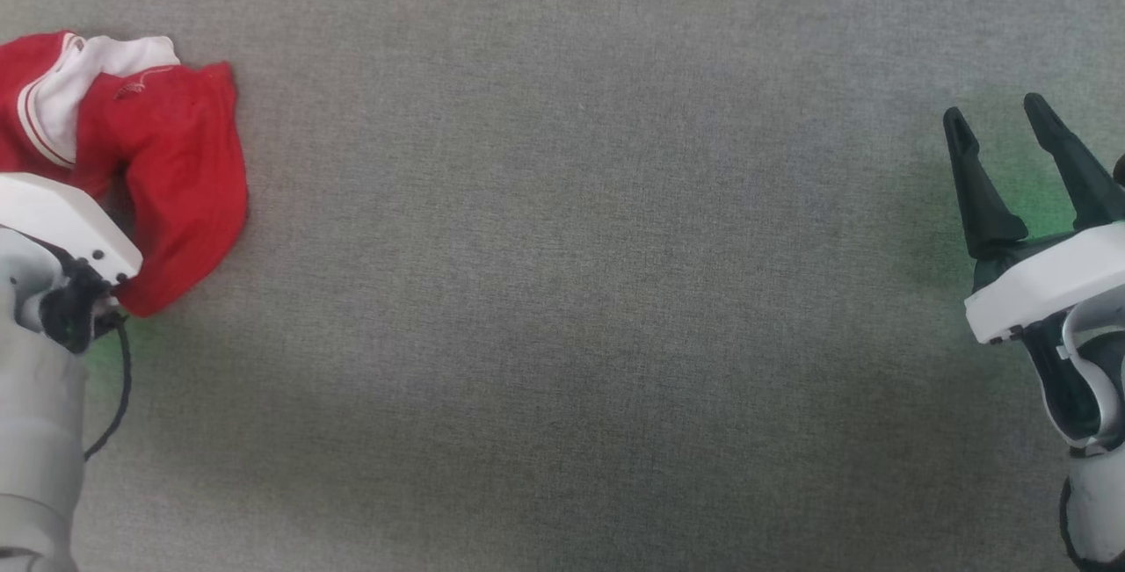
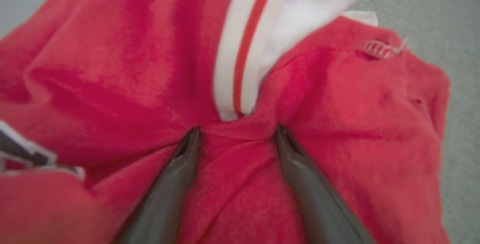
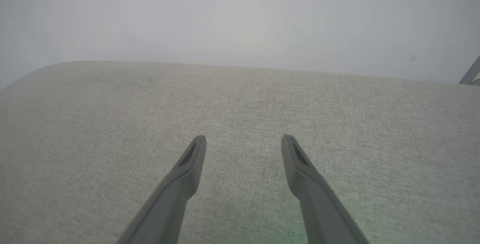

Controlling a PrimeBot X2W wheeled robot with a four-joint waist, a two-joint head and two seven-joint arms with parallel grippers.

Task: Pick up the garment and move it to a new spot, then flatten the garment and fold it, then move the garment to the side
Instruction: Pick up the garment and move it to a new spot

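The garment (image 1: pixel 167 159) lies crumpled at the far left of the grey surface: red cloth with a white sleeve and striped trim. My left arm's white housing (image 1: pixel 61 220) sits over its near side. In the left wrist view my left gripper (image 2: pixel 237 130) is open, its two dark fingers (image 2: pixel 176 176) spread and their tips pressed into the red folds of the garment (image 2: pixel 337 105), with a ridge of cloth between them. My right gripper (image 1: pixel 995 111) stands open at the far right, away from the garment, and there is nothing between its fingertips (image 3: pixel 243 137).
A grey fabric surface (image 1: pixel 571 291) stretches between the two arms. Its far edge (image 3: pixel 240 66) shows in the right wrist view, with a pale wall behind it. A black cable (image 1: pixel 123 379) hangs beside my left forearm.
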